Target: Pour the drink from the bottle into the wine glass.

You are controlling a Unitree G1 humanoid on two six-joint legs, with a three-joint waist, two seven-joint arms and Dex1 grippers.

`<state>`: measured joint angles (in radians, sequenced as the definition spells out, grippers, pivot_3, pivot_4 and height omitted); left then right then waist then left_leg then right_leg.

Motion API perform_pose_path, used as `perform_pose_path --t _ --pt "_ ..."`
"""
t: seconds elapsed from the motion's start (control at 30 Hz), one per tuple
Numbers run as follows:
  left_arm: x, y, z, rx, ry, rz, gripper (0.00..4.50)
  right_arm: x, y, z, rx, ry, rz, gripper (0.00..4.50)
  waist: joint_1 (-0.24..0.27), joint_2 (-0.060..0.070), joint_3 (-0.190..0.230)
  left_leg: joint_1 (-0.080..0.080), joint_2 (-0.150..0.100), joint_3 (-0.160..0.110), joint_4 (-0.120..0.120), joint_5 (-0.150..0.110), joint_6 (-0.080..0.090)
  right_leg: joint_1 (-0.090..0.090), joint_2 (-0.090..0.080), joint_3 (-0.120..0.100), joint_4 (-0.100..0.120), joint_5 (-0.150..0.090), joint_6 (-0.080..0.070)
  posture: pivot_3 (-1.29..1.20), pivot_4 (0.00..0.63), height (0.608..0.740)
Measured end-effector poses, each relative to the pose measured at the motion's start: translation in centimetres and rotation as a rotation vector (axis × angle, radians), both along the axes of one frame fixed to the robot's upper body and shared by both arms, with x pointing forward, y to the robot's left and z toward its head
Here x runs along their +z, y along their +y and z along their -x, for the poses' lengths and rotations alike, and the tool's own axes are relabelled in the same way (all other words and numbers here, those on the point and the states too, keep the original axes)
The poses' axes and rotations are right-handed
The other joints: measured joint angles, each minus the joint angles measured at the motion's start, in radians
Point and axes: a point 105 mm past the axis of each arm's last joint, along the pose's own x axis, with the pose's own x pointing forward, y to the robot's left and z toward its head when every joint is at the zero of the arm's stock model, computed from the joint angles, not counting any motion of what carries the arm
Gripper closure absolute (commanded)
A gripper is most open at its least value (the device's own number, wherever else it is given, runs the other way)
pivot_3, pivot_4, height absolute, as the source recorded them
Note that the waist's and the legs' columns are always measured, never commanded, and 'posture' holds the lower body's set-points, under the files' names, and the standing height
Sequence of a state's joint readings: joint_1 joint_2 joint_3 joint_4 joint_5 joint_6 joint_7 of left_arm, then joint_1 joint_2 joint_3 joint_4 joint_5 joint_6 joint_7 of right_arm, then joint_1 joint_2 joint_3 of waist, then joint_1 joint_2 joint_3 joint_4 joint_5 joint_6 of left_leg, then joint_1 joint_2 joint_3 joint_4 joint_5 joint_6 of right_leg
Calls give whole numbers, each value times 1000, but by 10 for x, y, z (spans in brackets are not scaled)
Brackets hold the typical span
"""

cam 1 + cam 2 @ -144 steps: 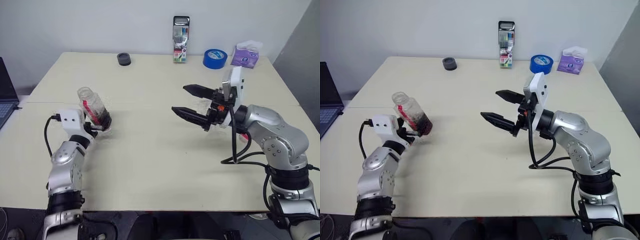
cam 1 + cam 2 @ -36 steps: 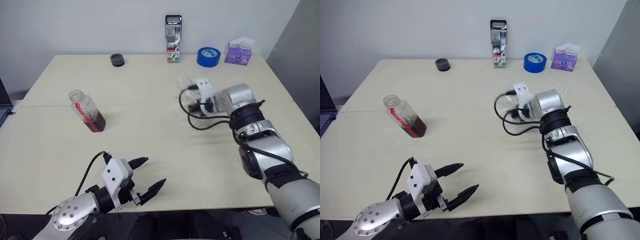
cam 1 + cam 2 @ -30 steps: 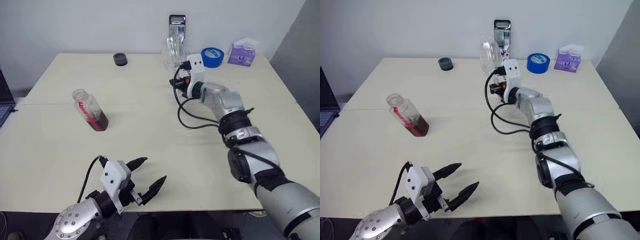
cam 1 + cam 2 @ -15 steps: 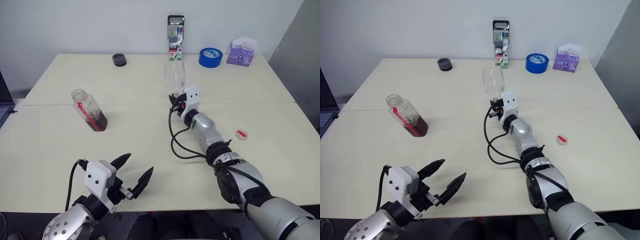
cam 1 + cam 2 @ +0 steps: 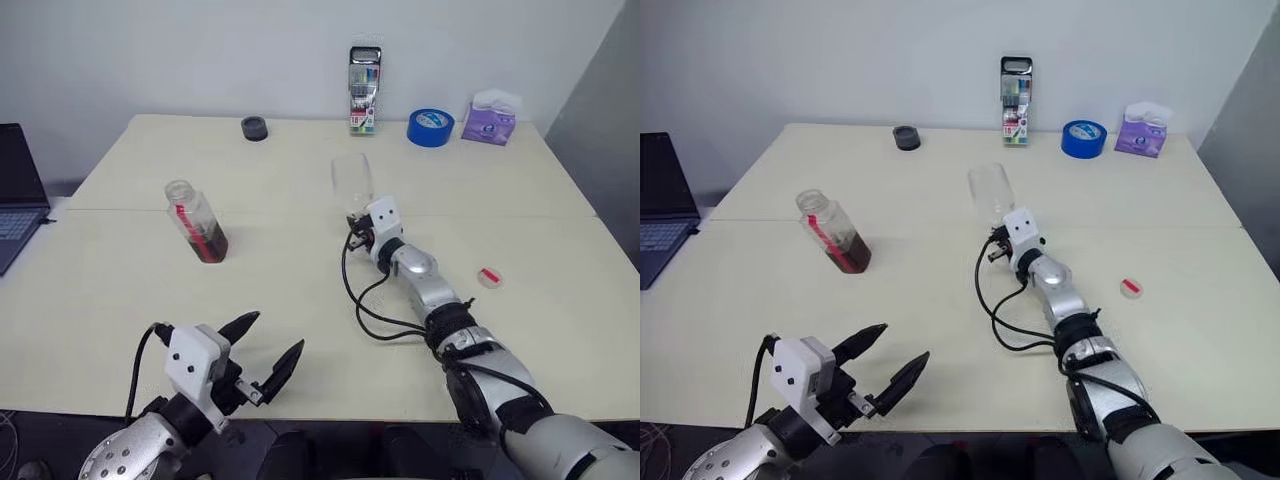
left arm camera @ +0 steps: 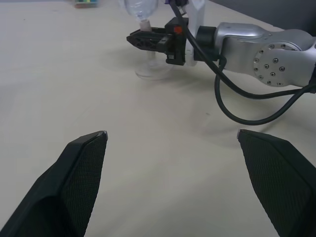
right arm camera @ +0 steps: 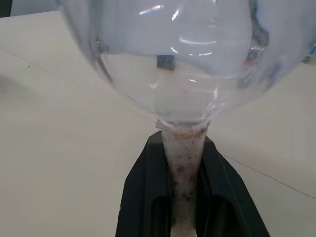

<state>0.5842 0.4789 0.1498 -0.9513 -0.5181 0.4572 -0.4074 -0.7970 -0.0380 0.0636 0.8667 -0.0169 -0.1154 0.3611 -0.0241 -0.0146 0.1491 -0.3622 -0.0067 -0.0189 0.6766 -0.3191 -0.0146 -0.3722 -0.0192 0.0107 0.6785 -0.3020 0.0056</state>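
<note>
The wine glass (image 5: 352, 184) stands upright near the middle of the cream table (image 5: 300, 300), its long axis vertical, open mouth up and round foot (image 6: 151, 72) resting on the tabletop. Its bowl looks empty. The right gripper (image 6: 143, 40) is clamped on the thin stem (image 7: 182, 163), one black finger (image 7: 143, 197) on each side of it, just under the bowl; the arm reaches in level from the near right side.

The bottle (image 5: 197, 222) sits well apart from the glass, on the left part of the table. It stands upright, its long axis vertical so the open neck points straight up, while the base rests on the tabletop. The drink (image 5: 211, 245), dark reddish-brown, sits in the lower end. A red stripe runs along the bottle's side. Nothing holds it.

The left gripper (image 5: 262, 350) hovers at the near edge of the table, near left of the glass, its two black fingers spread wide with nothing between them, pointing toward the far right.

Along the far edge stand a marker pack (image 5: 364, 75), a blue tape roll (image 5: 430, 127), a purple tissue pack (image 5: 489, 117) and a small dark round object (image 5: 254, 127). A small red cap (image 5: 489, 277) lies on the right side. A laptop (image 5: 18, 195) sits off the left edge.
</note>
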Motion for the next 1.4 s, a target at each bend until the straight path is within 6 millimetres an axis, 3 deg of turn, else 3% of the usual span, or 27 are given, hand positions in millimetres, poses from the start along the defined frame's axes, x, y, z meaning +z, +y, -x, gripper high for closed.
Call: perform_pose_path --t 0.27,0.43,0.6,0.77,1.0,1.4 --pt "1 1 0 -10 -4 -2 0 -5 -7 4 6 26 52 4302 1 5 -10 2 0 -2 0 0 0 2 0 -2 0 -1 -1 0 150 740" --pt "3 4 -1 21 -17 3 0 2 0 12 61 -38 -14 4302 -2 6 -7 0 0 -2 0 0 0 1 0 -1 0 -1 0 0 150 740" --pt "5 20 -2 167 -55 -4 0 7 44 32 254 -49 -105 4302 -32 7 1 -1 2 0 -3 0 0 -4 2 1 2 -1 -1 0 150 740" --pt "6 29 2 285 -81 15 0 18 93 47 416 -57 -142 4302 -30 4 9 -1 1 0 -5 0 0 -6 1 1 2 -1 -1 0 150 740" --pt "6 38 9 391 -104 15 0 10 98 37 410 -32 -68 4302 -12 -1 14 -3 0 1 -6 0 0 -7 0 1 1 -1 -2 0 150 740" --pt "-16 45 18 394 -91 5 0 24 99 17 301 -37 -17 4302 -14 -2 14 -4 1 5 -11 0 0 -13 0 3 1 -3 -4 0 150 740"
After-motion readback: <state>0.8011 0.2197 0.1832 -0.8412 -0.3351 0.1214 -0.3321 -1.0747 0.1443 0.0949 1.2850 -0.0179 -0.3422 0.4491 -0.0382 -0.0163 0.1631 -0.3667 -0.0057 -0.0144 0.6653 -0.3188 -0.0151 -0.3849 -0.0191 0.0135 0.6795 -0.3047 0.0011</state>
